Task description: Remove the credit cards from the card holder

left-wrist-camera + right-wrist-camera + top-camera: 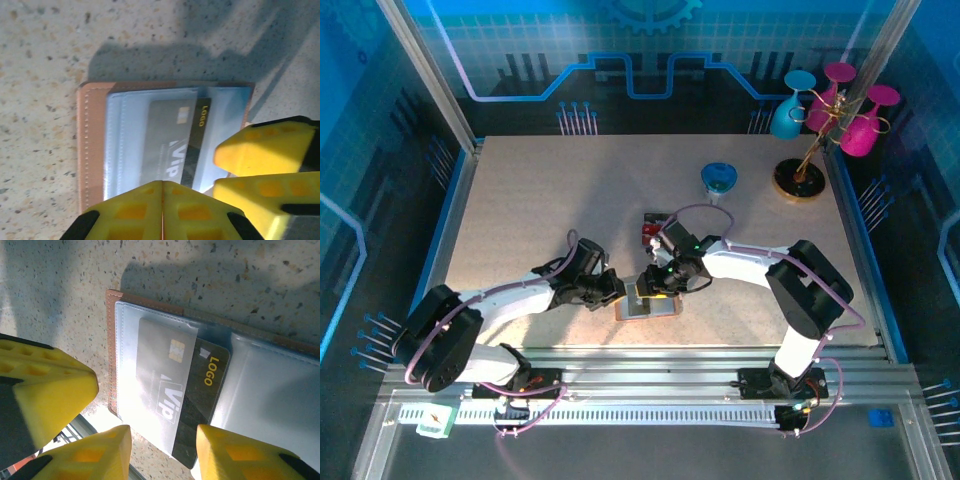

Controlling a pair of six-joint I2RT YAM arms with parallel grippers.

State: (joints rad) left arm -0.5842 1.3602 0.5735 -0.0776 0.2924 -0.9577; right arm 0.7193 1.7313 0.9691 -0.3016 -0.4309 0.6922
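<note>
**Showing both tools at the open card holder**

The card holder (pixel 650 308) lies unfolded on the speckled worktop (pixel 520 200), near its front edge and between the two arms. Its pale clear-sleeved inside faces up and its tan rim shows along the border.

A dark grey-black credit card (pixel 200 405), printed "VIP" and "LOGO", sits in one sleeve. The "VIP" part is veiled by the frosted plastic, and the "LOGO" part looks darker and uncovered.

The left tool (pixel 162 186) has its yellow fingers pressed together with no gap. Their tips are over the holder's edge, beside the card. Whether they bear down on the leather cannot be told.

The right tool (pixel 162 435) is partly open. One finger (pixel 107 452) stands over the holder's rim and the other (pixel 235 455) over the sleeves, with the card's end in the gap between them. The pictures do not show whether either pad touches the card, and nothing is lifted.

The two tools are close together over the holder. A blue cup (pixel 720 180) stands well behind them.
</note>
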